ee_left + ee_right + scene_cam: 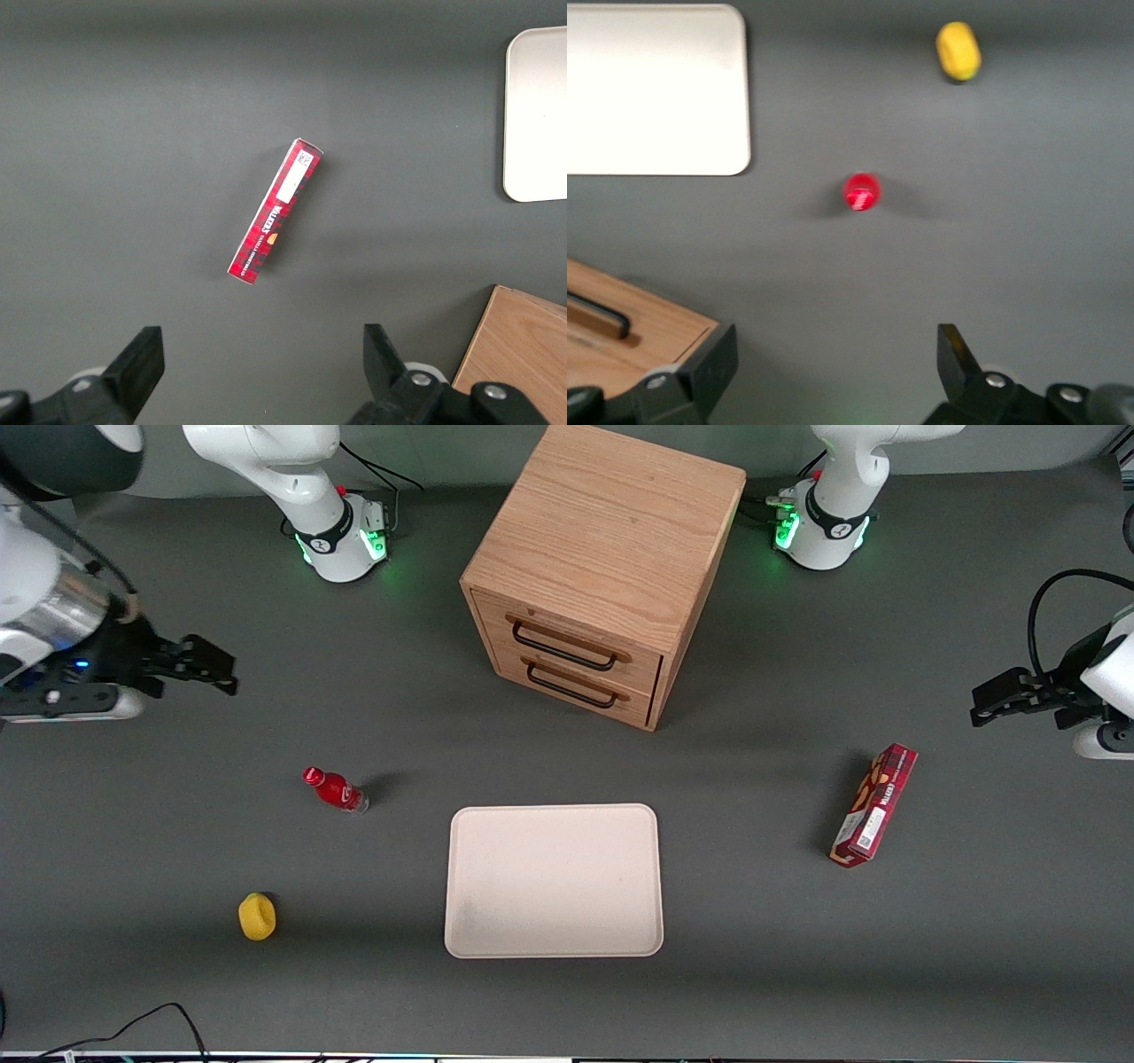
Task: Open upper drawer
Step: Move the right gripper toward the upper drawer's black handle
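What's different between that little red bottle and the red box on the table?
The red bottle is small, round and stands upright toward the working arm's end; the red box is longer, flat-sided and sits toward the parked arm's end. Both are red, on the table, apart from the tray. The end effector hangs open, away from both.

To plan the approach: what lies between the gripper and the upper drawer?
Nothing: the front view shows bare table between the open gripper and the upper drawer.

Probably a robotics lab: bench-mounted arms (301, 478) (green-lit bases), grey table (133, 824).
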You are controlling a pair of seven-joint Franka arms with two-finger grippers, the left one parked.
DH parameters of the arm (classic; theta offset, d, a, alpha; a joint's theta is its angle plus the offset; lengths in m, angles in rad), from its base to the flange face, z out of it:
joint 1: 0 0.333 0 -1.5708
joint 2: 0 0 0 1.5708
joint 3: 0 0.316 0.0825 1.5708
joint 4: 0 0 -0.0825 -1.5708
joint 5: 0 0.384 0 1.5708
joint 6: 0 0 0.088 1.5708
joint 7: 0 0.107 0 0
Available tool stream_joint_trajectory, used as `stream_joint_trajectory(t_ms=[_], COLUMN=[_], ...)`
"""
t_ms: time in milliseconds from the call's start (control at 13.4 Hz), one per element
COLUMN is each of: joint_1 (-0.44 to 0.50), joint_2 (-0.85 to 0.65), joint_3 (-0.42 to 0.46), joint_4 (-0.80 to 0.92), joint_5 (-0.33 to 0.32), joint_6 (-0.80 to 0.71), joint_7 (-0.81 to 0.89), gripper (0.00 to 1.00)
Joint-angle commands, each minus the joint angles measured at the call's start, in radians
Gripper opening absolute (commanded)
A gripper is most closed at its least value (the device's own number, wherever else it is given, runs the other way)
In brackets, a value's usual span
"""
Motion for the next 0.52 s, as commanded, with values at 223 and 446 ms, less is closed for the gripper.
stream_joint_trajectory(t_ms=[223, 446], joint_1=[0.193, 0.243], joint_2=[0.13, 0.222], joint_3=[0.057, 0.169], joint_4=[0.097, 0.127], joint_5=[0.241, 0.277], joint_6=[0.063, 0.2], joint_7=[-0.06, -0.061], gripper=[1.0, 1.0])
